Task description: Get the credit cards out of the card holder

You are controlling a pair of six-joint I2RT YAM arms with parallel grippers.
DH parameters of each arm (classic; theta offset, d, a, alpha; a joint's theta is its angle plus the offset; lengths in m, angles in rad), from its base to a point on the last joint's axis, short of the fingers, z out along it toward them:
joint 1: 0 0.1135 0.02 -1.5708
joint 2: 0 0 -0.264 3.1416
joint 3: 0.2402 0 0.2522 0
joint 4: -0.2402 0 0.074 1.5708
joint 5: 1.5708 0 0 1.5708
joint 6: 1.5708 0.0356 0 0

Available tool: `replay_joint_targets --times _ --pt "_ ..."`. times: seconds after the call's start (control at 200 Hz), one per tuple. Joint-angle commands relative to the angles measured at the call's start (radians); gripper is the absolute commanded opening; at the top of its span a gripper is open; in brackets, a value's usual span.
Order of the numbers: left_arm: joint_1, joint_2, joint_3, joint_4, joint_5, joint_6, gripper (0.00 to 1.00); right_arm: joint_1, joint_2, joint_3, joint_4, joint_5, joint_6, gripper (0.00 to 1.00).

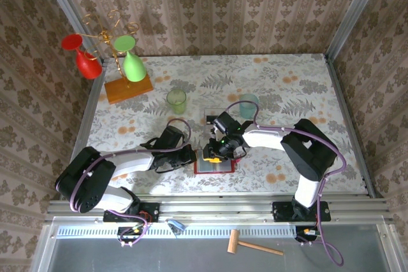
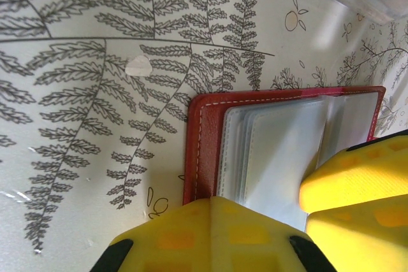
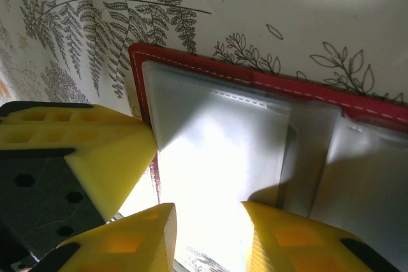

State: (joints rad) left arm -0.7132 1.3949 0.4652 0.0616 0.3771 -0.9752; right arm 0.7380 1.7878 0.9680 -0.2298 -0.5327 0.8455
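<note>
Pinning card holder [image 2: 203,148], left end effector [image 1: 194,156] closed; right end effector [image 3: 208,224] seemingly open

Both arms fold inward, wrists pitched downward. Left pincer [image 1: 193,155] closed; right pincer [image 1: 218,151] close beside it, fingers [image 3: 287,240] slightly parted.

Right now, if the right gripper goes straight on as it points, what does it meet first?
Probably the clear pocket of the open red wallet, just ahead of the right gripper; how near is unclear.
</note>
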Motion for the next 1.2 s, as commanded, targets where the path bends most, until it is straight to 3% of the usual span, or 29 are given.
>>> replay_joint_targets --times 0.0,0.54,1.195 --pt "-0.005 0.014 -0.013 -0.001 -0.010 -0.010 0.06 0.007 0.014 -0.013 -0.005 -0.016 0.008 0.32" --pt "-0.005 0.018 -0.019 -0.002 -0.017 -0.011 0.06 -0.003 -0.026 -0.053 -0.016 0.040 0.011 0.32" --pt "-0.005 -0.007 0.027 -0.055 -0.018 -0.007 0.07 -0.021 -0.048 -0.122 0.073 0.012 0.021 0.32"
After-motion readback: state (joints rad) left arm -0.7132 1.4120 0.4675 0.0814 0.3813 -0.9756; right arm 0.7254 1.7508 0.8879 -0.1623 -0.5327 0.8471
